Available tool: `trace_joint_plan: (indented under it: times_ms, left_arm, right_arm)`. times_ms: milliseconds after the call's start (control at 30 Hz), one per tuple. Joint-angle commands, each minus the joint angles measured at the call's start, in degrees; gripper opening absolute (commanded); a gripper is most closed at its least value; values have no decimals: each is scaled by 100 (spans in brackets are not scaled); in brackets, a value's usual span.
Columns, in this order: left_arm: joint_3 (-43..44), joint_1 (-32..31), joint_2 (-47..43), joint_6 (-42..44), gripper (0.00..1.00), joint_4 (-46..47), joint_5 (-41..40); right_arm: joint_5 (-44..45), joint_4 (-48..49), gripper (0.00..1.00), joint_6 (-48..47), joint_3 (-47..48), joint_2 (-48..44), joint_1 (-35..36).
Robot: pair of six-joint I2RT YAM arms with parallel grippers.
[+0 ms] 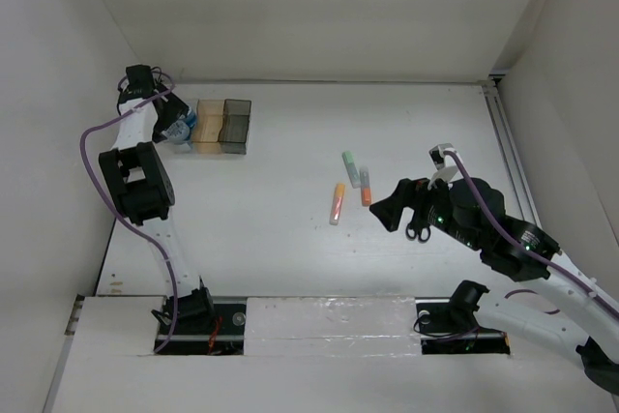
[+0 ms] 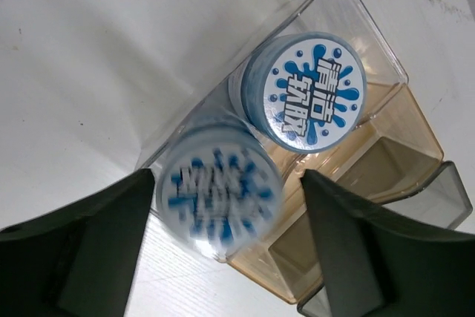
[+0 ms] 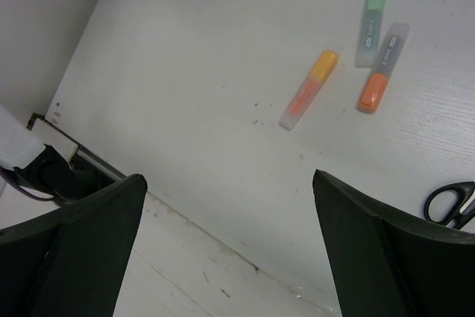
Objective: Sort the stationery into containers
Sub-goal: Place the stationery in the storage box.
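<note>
The three joined bins stand at the far left: clear (image 2: 194, 102), amber (image 1: 207, 124) (image 2: 386, 155) and smoky dark (image 1: 236, 125) (image 2: 447, 200). My left gripper (image 1: 178, 131) (image 2: 228, 246) is open over the clear bin. One blue-and-white tub (image 2: 304, 93) lies inside it. A second tub (image 2: 219, 192), blurred, is at the bin's near end between my spread fingers. My right gripper (image 1: 388, 216) (image 3: 230, 257) is open and empty above the table. I see three markers: green-capped (image 1: 348, 159) (image 3: 369, 24), grey-and-orange (image 1: 366, 191) (image 3: 382, 72), yellow-orange (image 1: 338, 202) (image 3: 308, 89). Black scissors (image 1: 419, 230) (image 3: 449, 202) lie beside my right gripper.
White walls close in on the left, back and right of the table (image 1: 271, 181). A rail (image 1: 508, 142) runs along the right edge. The arm bases and a white strip (image 1: 329, 321) sit at the near edge.
</note>
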Motion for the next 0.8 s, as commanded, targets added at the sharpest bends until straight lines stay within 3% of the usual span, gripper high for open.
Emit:
trace_joint_plan:
  times_ms: [0,100,167,433,600,733,767]
  left_arm:
    - [235,16,-519,-16,80,104,105]
    - [235,16,-677,-16,96,104,219]
    - [287,16,-808,-16,99,25,131]
    - [130,-274,-1880,143,99,7,-168]
    - [-441,-449,-2715,195,99,262,237]
    - [92,-2089,-2743,397,99,-290,-869]
    - [164,-2903,-2690,397,99,-544,-1375]
  right_arm:
    - [-51,299,100,-59,-36,-15,45]
    - [-103,299,100,-59,-36,-15,45]
    - [-103,299,100,-59,-36,-15,45]
    - [-51,299,100,-7,-36,90,45]
    - [72,229,100,-7,95,143,45]
    - [502,-157,100,-7,490,91,45]
    - [607,-271,100,-7,604,90,45]
